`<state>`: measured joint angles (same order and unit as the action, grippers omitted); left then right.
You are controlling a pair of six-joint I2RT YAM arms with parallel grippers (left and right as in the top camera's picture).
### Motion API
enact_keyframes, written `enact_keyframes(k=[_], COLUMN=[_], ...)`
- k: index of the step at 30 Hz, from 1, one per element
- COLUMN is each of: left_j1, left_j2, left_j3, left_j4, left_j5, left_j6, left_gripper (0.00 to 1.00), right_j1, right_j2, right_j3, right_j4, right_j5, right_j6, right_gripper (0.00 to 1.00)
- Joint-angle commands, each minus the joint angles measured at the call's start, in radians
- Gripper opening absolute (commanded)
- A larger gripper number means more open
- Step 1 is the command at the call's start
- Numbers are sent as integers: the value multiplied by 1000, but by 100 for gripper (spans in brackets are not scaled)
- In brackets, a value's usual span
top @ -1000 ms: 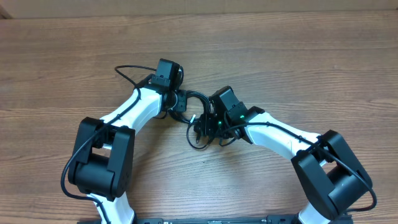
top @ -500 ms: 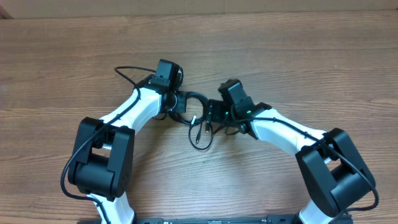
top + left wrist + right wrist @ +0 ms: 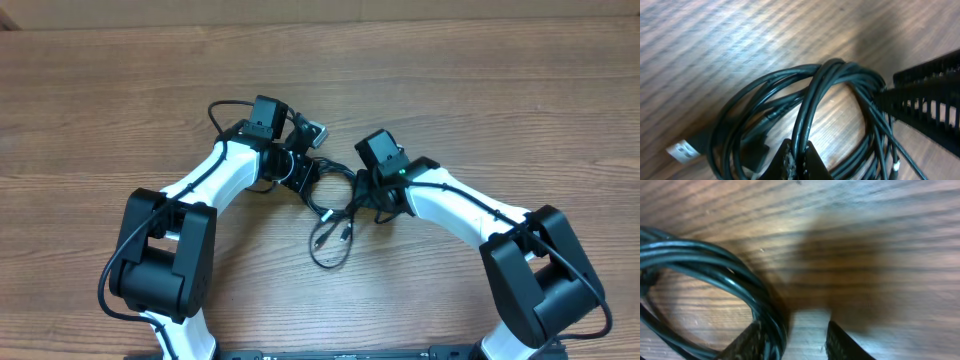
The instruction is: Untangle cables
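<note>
Cables (image 3: 811, 95), thin glossy black loops, on grained wooden table (image 3: 500, 100)

The cables (image 3: 330, 215) lie on the table (image 3: 500, 100) between the left hand (image 3: 298, 178) and the right hand (image 3: 365, 195)

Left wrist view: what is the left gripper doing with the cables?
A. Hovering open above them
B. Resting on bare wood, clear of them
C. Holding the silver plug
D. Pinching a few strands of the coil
D: the left gripper has its fingertips closed around a few strands of the cables, while the silver plug lies free off to the side.
</note>
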<state>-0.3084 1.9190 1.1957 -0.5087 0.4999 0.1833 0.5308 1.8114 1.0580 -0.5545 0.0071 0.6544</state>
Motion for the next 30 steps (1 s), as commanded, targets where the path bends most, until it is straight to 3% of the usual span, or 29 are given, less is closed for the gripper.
enact_keyframes(k=[1,26,30], left_j1=[-7,-7,-8], left_j2=[7,7,7], left_j3=[3,3,3], left_j4=[-3,11,11], left_j5=[67,155,165], left_j6=[57,14,14], left_gripper=[4,4,4], right_j1=[-5,6,6], right_j2=[6,6,6], right_j3=[59,58,58], right_j4=[-62,-122,-103], right_j5=[109,24,-5], right_j6=[0,-65,-140], right_gripper=[36,36,36])
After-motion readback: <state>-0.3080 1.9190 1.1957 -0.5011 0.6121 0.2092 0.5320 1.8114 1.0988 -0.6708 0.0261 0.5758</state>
